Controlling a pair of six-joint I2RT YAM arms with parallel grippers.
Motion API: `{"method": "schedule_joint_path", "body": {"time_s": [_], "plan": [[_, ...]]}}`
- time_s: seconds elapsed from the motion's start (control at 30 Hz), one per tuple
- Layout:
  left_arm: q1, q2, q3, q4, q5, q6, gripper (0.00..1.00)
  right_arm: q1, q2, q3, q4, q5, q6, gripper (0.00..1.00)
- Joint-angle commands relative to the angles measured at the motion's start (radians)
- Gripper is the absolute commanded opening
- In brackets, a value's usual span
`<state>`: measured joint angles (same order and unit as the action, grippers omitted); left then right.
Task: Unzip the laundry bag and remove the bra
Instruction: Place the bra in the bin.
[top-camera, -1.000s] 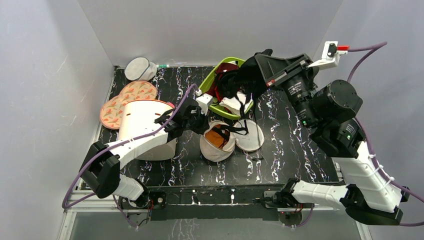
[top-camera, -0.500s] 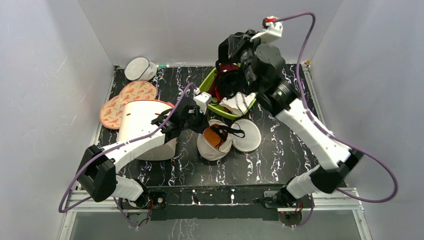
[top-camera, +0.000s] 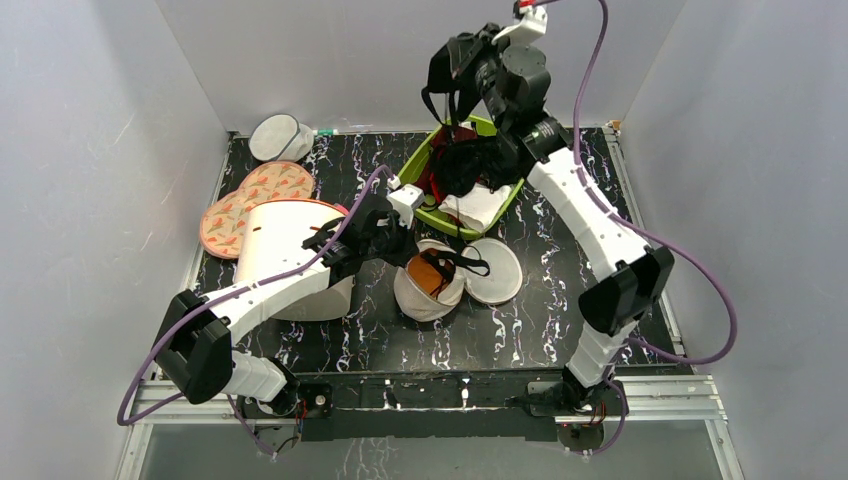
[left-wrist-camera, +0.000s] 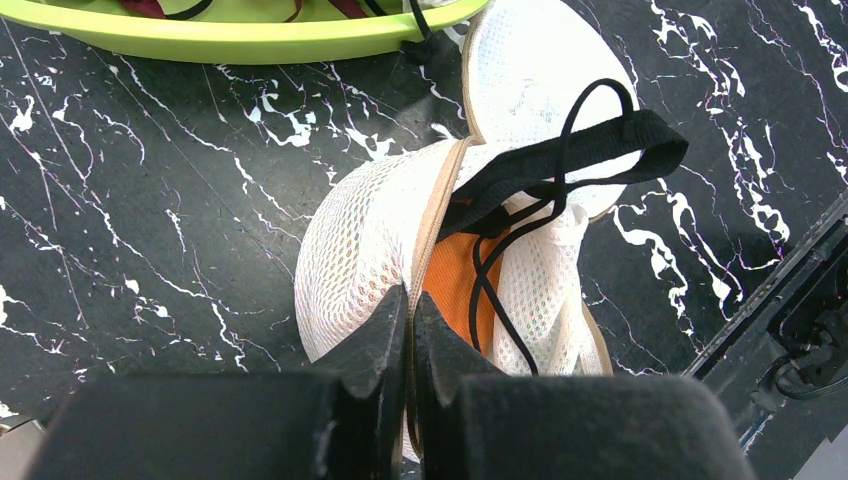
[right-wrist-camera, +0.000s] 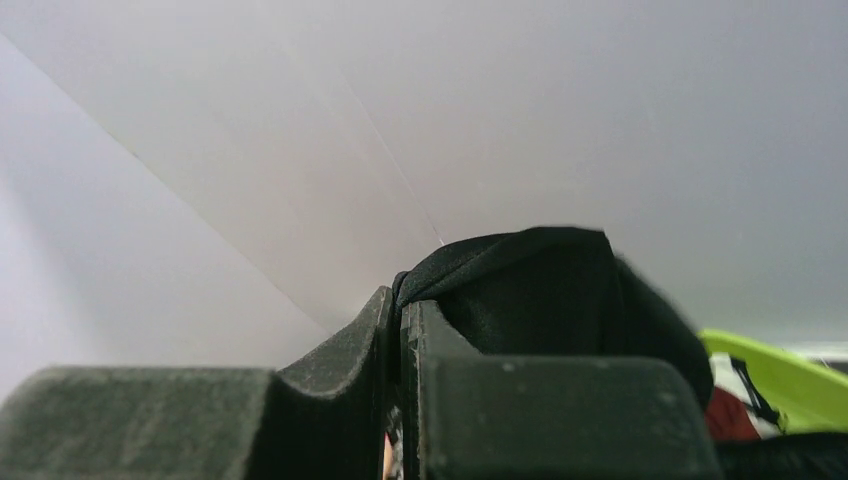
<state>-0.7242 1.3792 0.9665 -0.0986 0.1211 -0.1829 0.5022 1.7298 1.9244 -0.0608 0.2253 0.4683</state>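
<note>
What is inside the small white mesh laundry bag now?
The laundry bag is unzipped. Inside, the bra shows as orange padding; its black straps trail out over the rim. The mesh hides the rest.

Most of the bra (left-wrist-camera: 455, 285) inside the laundry bag (left-wrist-camera: 350, 250); black garment (right-wrist-camera: 540, 290) largely behind the right claw (right-wrist-camera: 400, 312).

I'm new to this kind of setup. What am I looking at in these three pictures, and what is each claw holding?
Two robot arms are bolted at the near edge of a table. The overhead picture shows both; the other two come from a camera on each wrist. The left gripper pinches the rim of the open laundry bag, the orange bra showing inside. The right gripper, raised, is shut on a black garment near the green basket. A cream cylinder stands at the left.
</note>
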Motion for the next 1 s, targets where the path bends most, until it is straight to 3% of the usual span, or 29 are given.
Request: {"method": "schedule_joint_path", "body": {"time_s": [0.0, 0.4, 0.5, 0.97], "plan": [[-0.006, -0.026, 0.007, 0.005, 0.019, 0.000, 0.00, -0.030, 0.067, 0.202, 0.067, -0.070, 0.017, 0.00], [-0.006, -0.025, 0.005, 0.007, 0.021, -0.001, 0.00, -0.090, 0.195, 0.454, 0.055, -0.105, 0.006, 0.00], [-0.006, -0.026, 0.008, 0.004, 0.018, -0.001, 0.00, -0.107, 0.204, 0.425, 0.058, -0.122, 0.007, 0.00], [-0.006, -0.022, 0.006, 0.008, 0.029, -0.004, 0.00, -0.168, -0.079, -0.620, 0.058, -0.122, 0.007, 0.00]]}}
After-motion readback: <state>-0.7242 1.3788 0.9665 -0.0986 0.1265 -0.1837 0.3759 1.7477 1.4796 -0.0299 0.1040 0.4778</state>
